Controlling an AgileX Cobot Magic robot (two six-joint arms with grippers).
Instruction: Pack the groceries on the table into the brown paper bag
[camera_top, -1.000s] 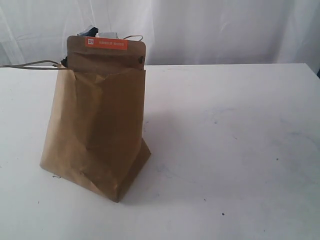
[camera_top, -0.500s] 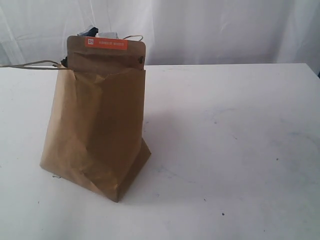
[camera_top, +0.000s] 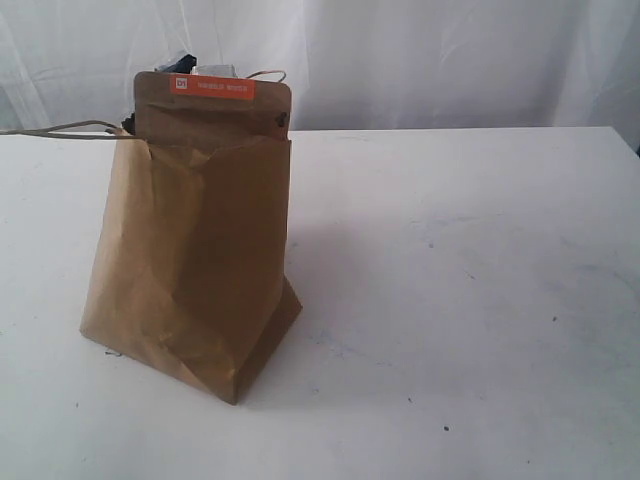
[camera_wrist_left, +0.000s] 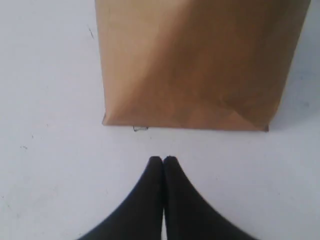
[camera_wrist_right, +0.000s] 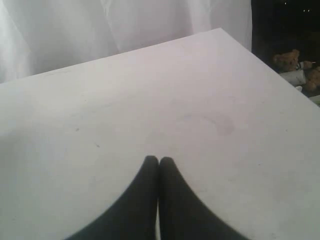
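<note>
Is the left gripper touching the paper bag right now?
Apart. The left wrist view shows the shut left gripper short of the paper bag, with a strip of bare table between them.

Count of things: one brown paper bag (camera_top: 190, 270), one orange-labelled brown pouch (camera_top: 212, 105), one counter (camera_top: 470, 280).

Behind the pouch, the tops of two more things are made out, one dark item (camera_top: 175, 62) and one pale item (camera_top: 215, 70); their kind cannot be told. Two cord handles are counted on the bag, one (camera_top: 60, 128) at its side and one (camera_top: 265, 73) at its top. Two grippers are counted, the left gripper (camera_wrist_left: 163, 159) and the right gripper (camera_wrist_right: 159, 160). One small staple-like bit (camera_wrist_left: 140, 128) is counted on the counter.
</note>
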